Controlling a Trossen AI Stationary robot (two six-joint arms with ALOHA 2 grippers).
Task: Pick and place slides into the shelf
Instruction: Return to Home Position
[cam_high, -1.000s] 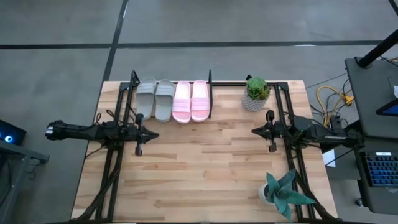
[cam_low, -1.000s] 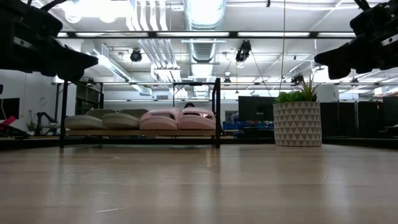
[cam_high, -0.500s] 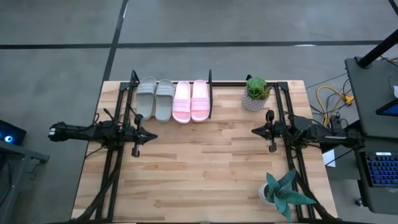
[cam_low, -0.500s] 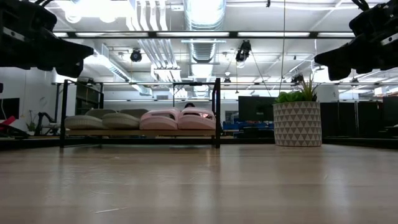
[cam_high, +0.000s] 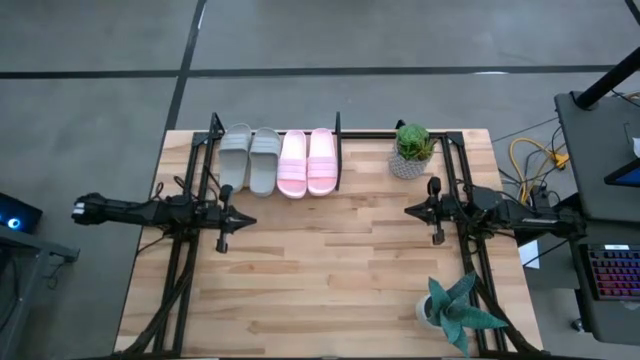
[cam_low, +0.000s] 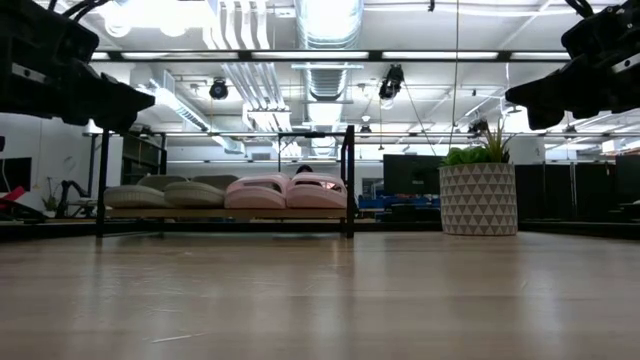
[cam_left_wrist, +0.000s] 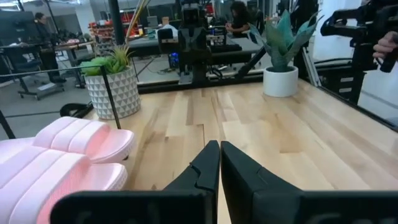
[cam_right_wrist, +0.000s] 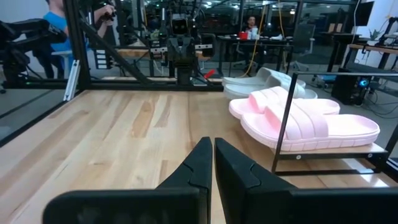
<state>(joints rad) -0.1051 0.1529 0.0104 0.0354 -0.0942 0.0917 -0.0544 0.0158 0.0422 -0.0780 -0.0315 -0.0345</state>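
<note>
Dark left pincer (cam_left_wrist: 219, 148), slightly farther inward

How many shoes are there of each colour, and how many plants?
Pink slides: 2
Grey slides: 2
Plants: 2
Total: 6

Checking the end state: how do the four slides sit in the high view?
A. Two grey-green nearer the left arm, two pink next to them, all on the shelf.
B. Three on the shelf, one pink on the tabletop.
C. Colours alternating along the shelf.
A: the grey-green slides lie beside the pink slides, all four on the shelf; the left gripper and right gripper hold nothing.
</note>
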